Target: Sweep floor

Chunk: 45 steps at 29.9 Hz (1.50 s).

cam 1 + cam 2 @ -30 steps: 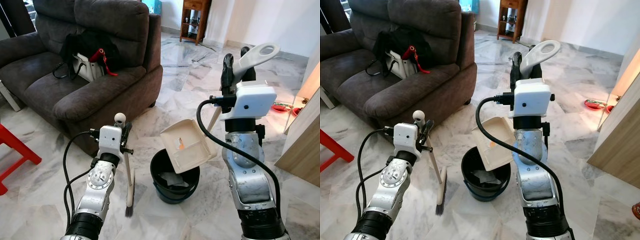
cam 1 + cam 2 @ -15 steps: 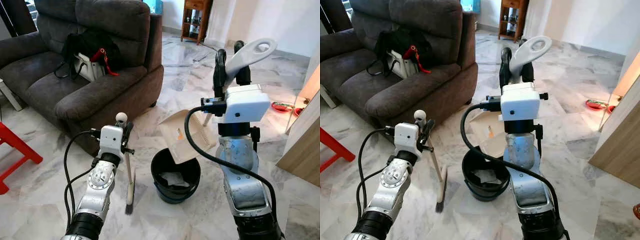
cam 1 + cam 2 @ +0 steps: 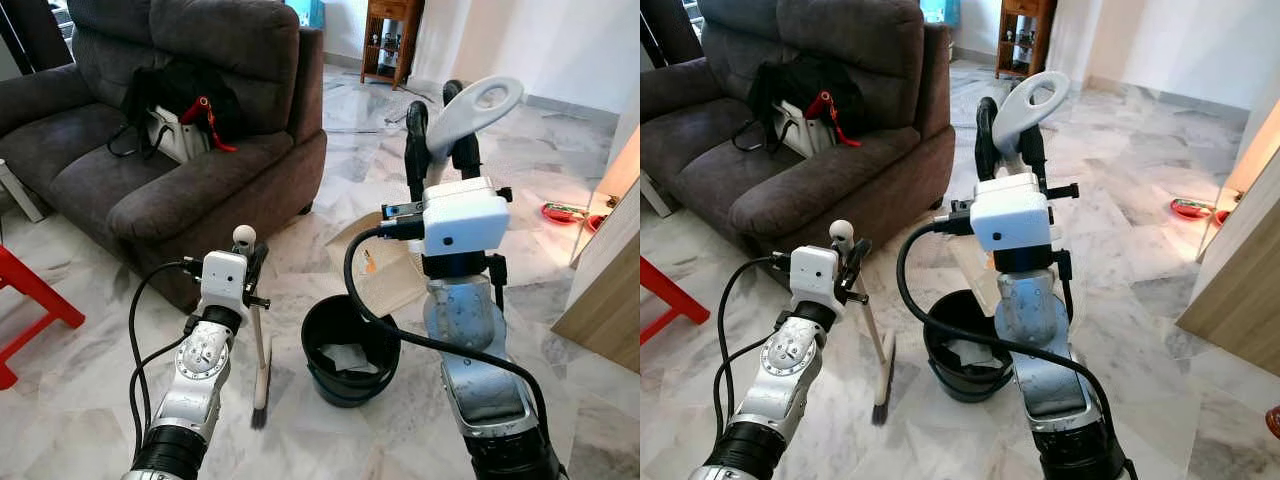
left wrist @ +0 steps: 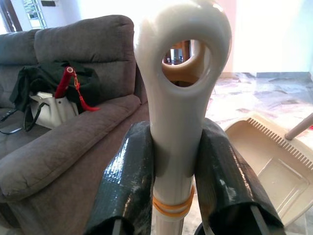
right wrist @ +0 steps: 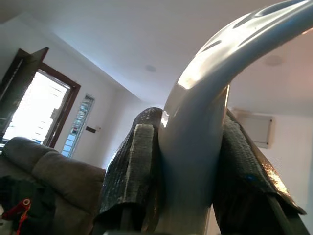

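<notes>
My left gripper (image 3: pixel 250 268) is shut on the pale handle of a small broom (image 3: pixel 260 345), whose dark bristles rest on the marble floor beside a black bucket (image 3: pixel 322 340). In the left wrist view both fingers (image 4: pixel 128 181) clamp the looped broom handle (image 4: pixel 180 103). My right gripper (image 3: pixel 440 140) is raised and shut on the white loop handle (image 3: pixel 478 104) of a cream dustpan (image 3: pixel 385 272). The pan hangs tilted above the bucket's far rim, partly hidden behind my right arm, with a small orange scrap on it. White crumpled paper (image 3: pixel 350 357) lies in the bucket.
A dark grey sofa (image 3: pixel 190 190) with a black bag (image 3: pixel 175 95) stands at the left, close behind the broom. A red stool (image 3: pixel 25 305) is at the far left, a wooden cabinet (image 3: pixel 605 290) at the right, a wooden shelf (image 3: pixel 388 40) at the back.
My right arm has swung left with the dustpan, so the pan now sits behind the arm over the bucket's far side. The left arm and broom have stayed put.
</notes>
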Available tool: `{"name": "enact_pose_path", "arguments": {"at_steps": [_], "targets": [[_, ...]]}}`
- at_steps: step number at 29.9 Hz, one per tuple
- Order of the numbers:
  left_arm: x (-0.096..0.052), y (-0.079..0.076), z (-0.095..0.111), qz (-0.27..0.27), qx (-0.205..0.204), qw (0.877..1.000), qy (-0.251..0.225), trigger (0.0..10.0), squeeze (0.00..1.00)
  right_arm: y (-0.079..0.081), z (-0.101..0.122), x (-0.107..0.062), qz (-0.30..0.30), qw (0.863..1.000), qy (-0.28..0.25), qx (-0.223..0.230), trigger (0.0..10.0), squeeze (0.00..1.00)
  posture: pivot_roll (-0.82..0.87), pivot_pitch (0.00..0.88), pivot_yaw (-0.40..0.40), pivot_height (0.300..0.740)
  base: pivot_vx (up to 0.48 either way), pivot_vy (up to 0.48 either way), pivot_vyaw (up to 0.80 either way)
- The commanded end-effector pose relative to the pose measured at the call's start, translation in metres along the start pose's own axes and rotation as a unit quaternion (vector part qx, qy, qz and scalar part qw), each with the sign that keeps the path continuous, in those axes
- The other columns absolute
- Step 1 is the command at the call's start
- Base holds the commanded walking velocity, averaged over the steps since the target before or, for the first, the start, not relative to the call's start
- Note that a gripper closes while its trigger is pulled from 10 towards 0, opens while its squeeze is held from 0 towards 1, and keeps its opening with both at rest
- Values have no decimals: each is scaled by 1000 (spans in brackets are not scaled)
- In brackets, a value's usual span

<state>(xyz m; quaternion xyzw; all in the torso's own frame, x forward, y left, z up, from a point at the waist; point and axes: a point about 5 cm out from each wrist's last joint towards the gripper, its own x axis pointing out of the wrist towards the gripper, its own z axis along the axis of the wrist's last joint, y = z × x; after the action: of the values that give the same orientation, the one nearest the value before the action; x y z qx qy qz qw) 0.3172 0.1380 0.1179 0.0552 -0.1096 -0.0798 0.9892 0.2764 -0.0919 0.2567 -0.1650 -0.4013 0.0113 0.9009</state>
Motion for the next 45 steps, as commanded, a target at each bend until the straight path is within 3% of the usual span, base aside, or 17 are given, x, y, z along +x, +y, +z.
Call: {"name": "enact_pose_path", "arguments": {"at_steps": [1,17,19,27,29,36,39,45], "targets": [[6,1,14,-4,11,999,-36,10000,0,-1,22,5,6,998,-66,-11,10000,0,-90,0,17,740,0,0,0],[6,1,14,-6,13,999,-36,10000,0,-2,16,6,7,999,-48,-15,10000,0,-90,0,17,740,0,0,0],[6,-1,14,-10,15,999,-36,10000,0,-19,2,9,-18,999,-23,-31,10000,0,-94,0,18,740,0,0,0],[6,-2,13,-13,13,999,-35,10000,0,-59,-31,5,-59,993,33,-102,10000,0,-93,0,17,740,0,0,0],[6,-2,13,-15,11,999,-34,10000,0,-69,-46,-5,-58,988,58,-129,10000,0,-95,0,18,740,0,0,0],[6,-4,12,-23,7,999,-31,10000,0,-80,-74,-28,-61,980,118,-151,10000,0,-98,0,20,740,0,0,0],[4,-6,10,-30,1,999,-26,10000,0,-84,-97,-53,-44,969,169,-175,10000,0,-98,0,19,740,0,0,0],[1,-6,7,-37,0,999,-21,10000,0,-86,-120,-82,-46,957,231,-168,10000,0,-95,0,20,740,0,0,0]]}}
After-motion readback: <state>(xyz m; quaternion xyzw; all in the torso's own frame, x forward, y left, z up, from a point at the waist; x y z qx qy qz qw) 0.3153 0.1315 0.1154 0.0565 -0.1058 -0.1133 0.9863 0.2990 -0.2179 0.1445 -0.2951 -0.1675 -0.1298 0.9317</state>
